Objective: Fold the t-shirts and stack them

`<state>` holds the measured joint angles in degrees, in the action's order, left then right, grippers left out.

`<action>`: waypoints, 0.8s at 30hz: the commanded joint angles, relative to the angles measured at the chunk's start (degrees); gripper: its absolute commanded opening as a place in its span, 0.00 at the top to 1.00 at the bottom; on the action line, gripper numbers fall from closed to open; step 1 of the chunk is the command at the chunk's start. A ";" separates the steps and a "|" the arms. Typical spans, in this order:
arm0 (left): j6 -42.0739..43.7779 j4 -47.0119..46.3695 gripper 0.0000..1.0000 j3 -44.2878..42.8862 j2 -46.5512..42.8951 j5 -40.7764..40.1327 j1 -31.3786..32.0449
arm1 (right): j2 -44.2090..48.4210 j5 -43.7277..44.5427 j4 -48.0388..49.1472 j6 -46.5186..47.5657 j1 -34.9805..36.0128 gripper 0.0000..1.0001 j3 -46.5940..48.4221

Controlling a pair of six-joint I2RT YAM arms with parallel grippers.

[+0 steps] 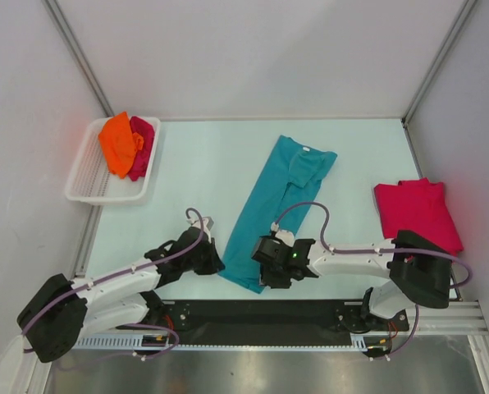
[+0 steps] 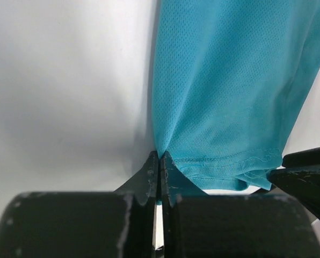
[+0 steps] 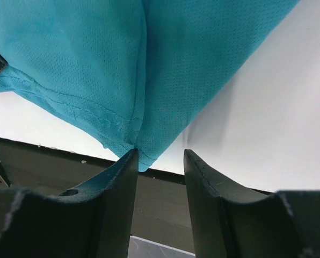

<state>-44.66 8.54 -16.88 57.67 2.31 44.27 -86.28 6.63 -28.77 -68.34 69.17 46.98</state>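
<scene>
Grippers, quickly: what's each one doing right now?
Left gripper: closed, pinching the teal t-shirt at its hem.
Right gripper: open, at the same shirt's corner, not gripping.

Worktop [image 1: 195, 189]: pale mint, matte, evenly lit from above, with soft shadows only. It is enclosed by plain white panels: rear wall [image 1: 261, 57], left wall [image 1: 23, 98], right wall [image 1: 474, 123]. Aluminium posts [image 1: 79, 59] are noted at both rear corners. A black strip [image 1: 253, 316] is mounted along the near edge.
</scene>
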 commanded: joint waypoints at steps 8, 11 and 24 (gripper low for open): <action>-2.00 3.33 1.00 0.71 -0.45 0.95 3.80 | 6.47 4.00 -0.49 -4.35 0.71 0.55 -1.36; -3.15 1.75 1.00 0.71 0.86 0.95 5.30 | 8.05 4.35 -1.19 -5.05 0.80 0.55 -2.24; -5.61 -1.94 1.00 -6.40 11.05 0.42 12.50 | 13.05 7.24 -7.25 -11.55 4.57 0.56 -4.62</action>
<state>-49.60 5.48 -20.43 65.34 2.39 55.31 -77.71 9.74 -31.79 -75.70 72.18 42.92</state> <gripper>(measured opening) 0.009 0.446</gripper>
